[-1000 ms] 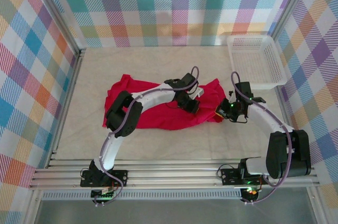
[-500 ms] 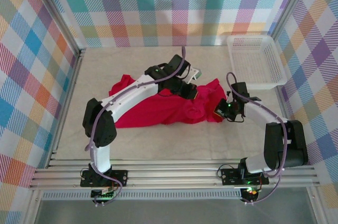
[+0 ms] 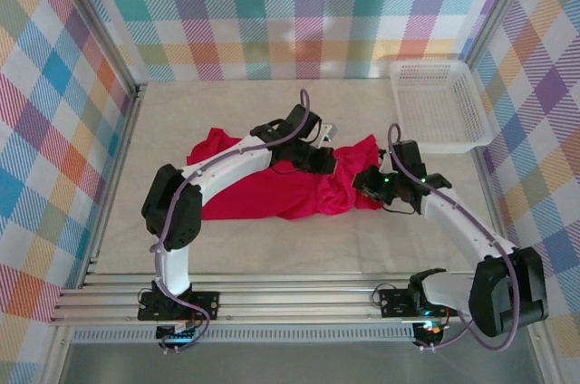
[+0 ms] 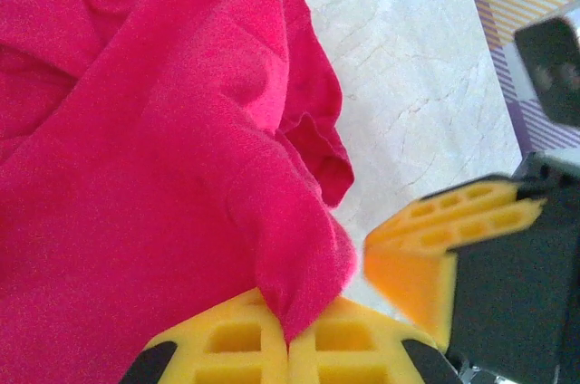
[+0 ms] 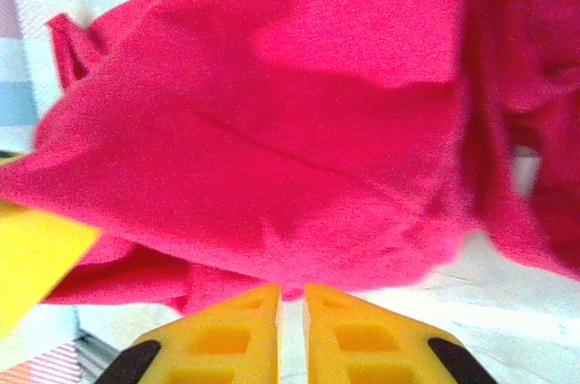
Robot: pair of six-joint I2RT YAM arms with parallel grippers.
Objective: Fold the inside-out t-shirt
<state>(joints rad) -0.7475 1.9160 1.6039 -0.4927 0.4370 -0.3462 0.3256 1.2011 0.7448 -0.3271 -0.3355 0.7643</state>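
Note:
The red inside-out t-shirt (image 3: 272, 189) lies crumpled across the middle of the table, bunched up at its right end. My left gripper (image 3: 328, 161) reaches over it from the left and is shut on a fold of the shirt (image 4: 136, 176); the cloth is pinched between the yellow pads (image 4: 227, 339) of the left gripper (image 4: 288, 334). My right gripper (image 3: 367, 187) sits close by at the shirt's right end, and its yellow finger (image 4: 426, 248) shows in the left wrist view. The right gripper (image 5: 290, 298) has its jaws a narrow crack apart, with the shirt (image 5: 290, 130) hanging just at the tips.
A white mesh basket (image 3: 444, 146) stands at the back right, just behind the right gripper. Checked walls close in the table at the left, back and right. Bare pale tabletop (image 3: 272, 248) lies in front of the shirt.
The left arm swung toward the back with its pinch of shirt, dragging cloth along. The right gripper moved left toward it, and its jaws parted slightly.

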